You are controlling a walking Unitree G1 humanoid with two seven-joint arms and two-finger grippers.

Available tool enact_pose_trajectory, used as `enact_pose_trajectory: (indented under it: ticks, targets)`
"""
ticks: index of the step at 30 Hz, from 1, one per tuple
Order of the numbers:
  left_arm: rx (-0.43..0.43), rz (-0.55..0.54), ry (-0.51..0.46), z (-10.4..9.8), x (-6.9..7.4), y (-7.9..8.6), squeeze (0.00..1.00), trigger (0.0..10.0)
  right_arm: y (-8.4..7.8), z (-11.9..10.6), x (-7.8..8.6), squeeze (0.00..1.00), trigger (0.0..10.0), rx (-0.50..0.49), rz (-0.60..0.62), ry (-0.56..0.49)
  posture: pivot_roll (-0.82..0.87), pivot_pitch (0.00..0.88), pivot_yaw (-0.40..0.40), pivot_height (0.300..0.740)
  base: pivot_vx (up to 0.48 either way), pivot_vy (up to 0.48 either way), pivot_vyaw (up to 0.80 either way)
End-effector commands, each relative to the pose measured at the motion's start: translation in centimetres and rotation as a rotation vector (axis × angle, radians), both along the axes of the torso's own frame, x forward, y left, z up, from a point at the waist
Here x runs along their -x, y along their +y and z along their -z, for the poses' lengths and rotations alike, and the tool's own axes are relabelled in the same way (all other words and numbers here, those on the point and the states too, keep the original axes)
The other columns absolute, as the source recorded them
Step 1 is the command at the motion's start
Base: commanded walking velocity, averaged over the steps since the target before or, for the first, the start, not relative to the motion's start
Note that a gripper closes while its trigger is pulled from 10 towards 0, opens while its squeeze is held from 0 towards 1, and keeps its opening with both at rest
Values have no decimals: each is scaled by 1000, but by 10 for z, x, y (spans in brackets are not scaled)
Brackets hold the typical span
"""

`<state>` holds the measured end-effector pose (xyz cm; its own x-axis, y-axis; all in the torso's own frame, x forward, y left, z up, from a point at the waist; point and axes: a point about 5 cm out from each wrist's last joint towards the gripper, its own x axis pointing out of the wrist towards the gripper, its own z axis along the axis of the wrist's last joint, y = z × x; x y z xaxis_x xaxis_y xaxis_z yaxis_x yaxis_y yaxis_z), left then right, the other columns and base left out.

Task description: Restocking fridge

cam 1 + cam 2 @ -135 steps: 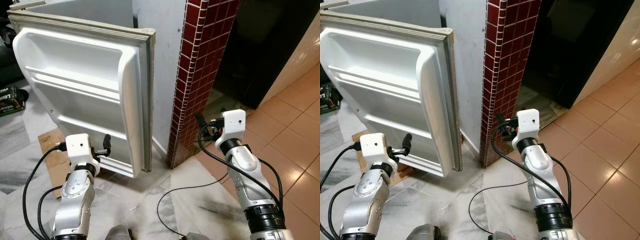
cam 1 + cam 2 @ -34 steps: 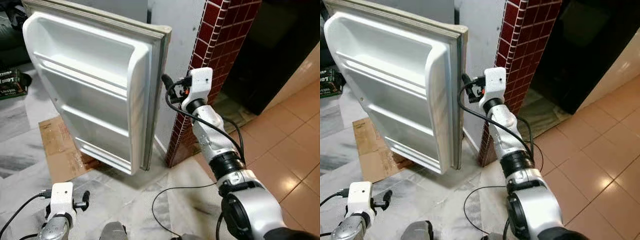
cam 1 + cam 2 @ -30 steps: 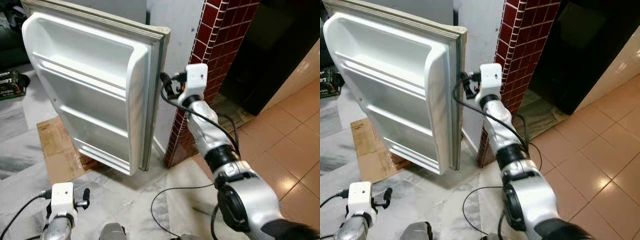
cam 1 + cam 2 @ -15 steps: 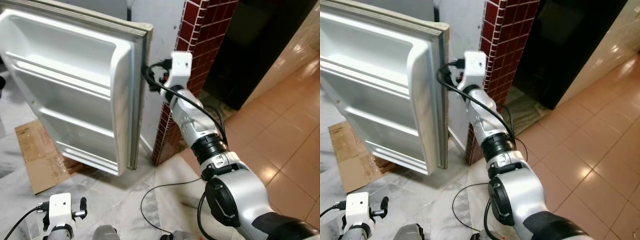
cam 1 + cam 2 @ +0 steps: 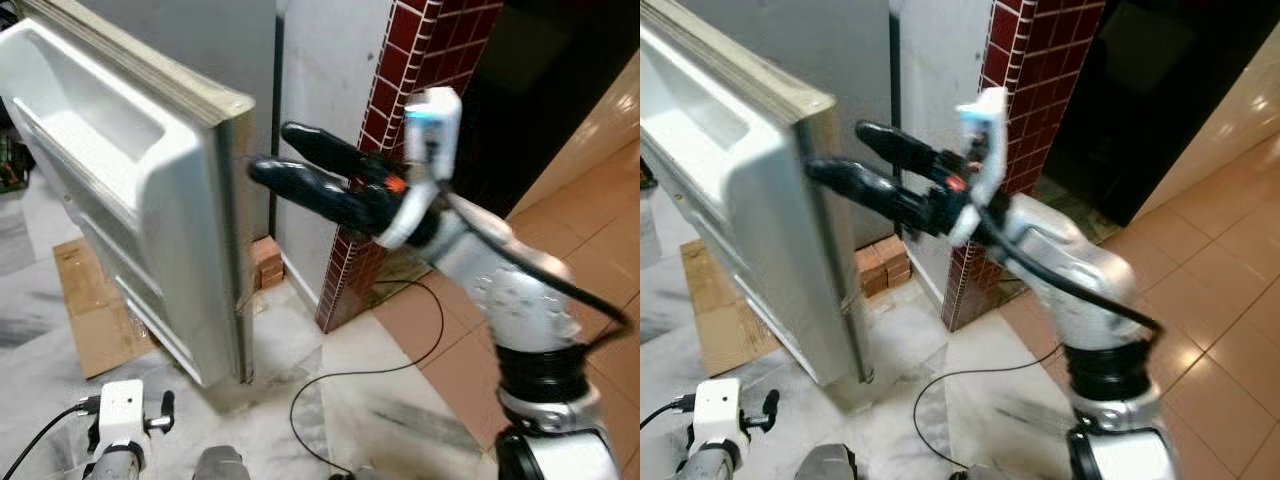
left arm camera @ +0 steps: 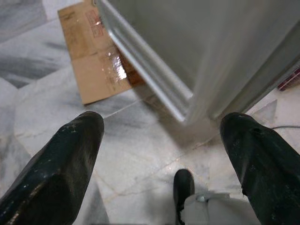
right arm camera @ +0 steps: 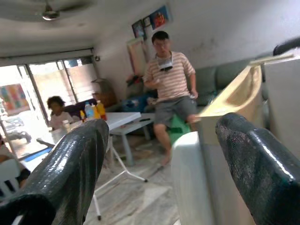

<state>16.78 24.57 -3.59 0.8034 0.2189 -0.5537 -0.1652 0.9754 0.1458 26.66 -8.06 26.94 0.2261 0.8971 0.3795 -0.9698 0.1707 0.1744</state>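
Now right hand (image 5: 268,152) spread at fridge door (image 5: 150,180) edge; left hand (image 6: 164,145) spread nr floor

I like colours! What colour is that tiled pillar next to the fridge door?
The tiled pillar is dark red, clearest in the left eye view.

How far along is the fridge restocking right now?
Done: the fridge door stands open. In hand: the right gripper, fingers apart, is raised at the door's outer edge. The left gripper hangs low and open over the marble floor, holding nothing. Left: all the stocking itself; the door shelves that can be seen are bare, and neither gripper holds any item.
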Motion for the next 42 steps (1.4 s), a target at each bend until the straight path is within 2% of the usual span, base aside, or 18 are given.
enact_pose_trajectory:
  ticks: [1, 3, 9, 10, 11, 13, 14, 15, 17, 19, 20, 21, 23, 26, 35, 38, 41, 42]
  targets:
    - [3, 4, 5, 1, 1, 1, 0, 10000, -8, 2, -3, 0, 10000, 19, 44, -2, 103, 73, -34, 740, 0, 0, 0]
    - [0, 4, 6, 2, -2, 4, 0, 10000, -26, 29, -37, 0, 10000, 181, 326, -5, 111, 70, -31, 740, 0, 0, 0]
    - [-8, -5, 14, 6, -2, 7, 0, 10000, -43, 61, -82, 0, 10000, 478, 787, -4, 123, 65, -34, 740, 0, 0, 0]
    - [-13, -8, 20, 7, -1, 8, 0, 10000, -32, 61, -83, 0, 10000, 457, 774, 15, 133, 63, -38, 740, 0, 0, 0]
    - [-13, -8, 20, 7, -1, 8, 0, 10000, -32, 61, -83, 0, 10000, 457, 774, 15, 133, 63, -38, 740, 0, 0, 0]
    - [-16, -13, 31, 11, 1, 11, 0, 10000, -3, 51, -71, 0, 10000, 346, 583, 2, 145, 62, -41, 740, 0, 0, 0]
    - [-16, -15, 33, 11, 1, 11, 0, 10000, 4, 48, -67, 0, 10000, 324, 527, -20, 145, 62, -41, 740, 0, 0, 0]
    - [-17, -20, 41, 13, 3, 13, 0, 10000, 18, 42, -49, 0, 10000, 275, 326, -29, 145, 62, -41, 740, 0, 0, 0]
    - [-17, -21, 47, 15, 4, 13, 0, 10000, 24, 41, -28, 0, 10000, 272, 123, -48, 150, 58, -46, 740, 0, 0, 0]
    - [-13, -23, 56, 17, 5, 14, 0, 10000, 22, 41, -6, 0, 10000, 284, -47, -91, 150, 58, -46, 740, 0, 0, 0]
    - [-13, -23, 56, 17, 5, 14, 0, 10000, 22, 41, -6, 0, 10000, 284, -47, -91, 150, 58, -46, 740, 0, 0, 0]
    - [-9, -24, 64, 19, 5, 15, 0, 10000, 17, 41, 6, 0, 10000, 289, -137, -84, 143, 57, -48, 740, 0, 0, 0]
    - [7, -24, 73, 21, 6, 15, 0, 10000, 10, 39, 14, 0, 10000, 278, -186, -68, 136, 54, -47, 740, 0, 0, 0]
    - [16, -29, 93, 25, 7, 16, 0, 10000, 3, 45, 18, 0, 10000, 305, -184, -66, 130, 47, -45, 740, 0, 0, 0]
    - [25, -30, 130, 30, 9, 16, 0, 10000, 5, 44, 9, 0, 10000, 297, -123, -67, 125, 41, -45, 740, 0, 0, 0]
    - [30, -34, 143, 32, 10, 16, 0, 10000, 3, 53, -21, 0, 10000, 354, 111, -51, 123, 38, -47, 740, 0, 0, 0]
    - [35, -39, 148, 33, 11, 15, 0, 10000, -7, 77, -63, 0, 10000, 497, 483, 5, 130, 34, -58, 740, 0, 0, 0]
    - [32, -38, 147, 33, 11, 15, 0, 10000, -9, 80, -65, 0, 10000, 518, 509, 4, 130, 34, -58, 740, 0, 0, 0]
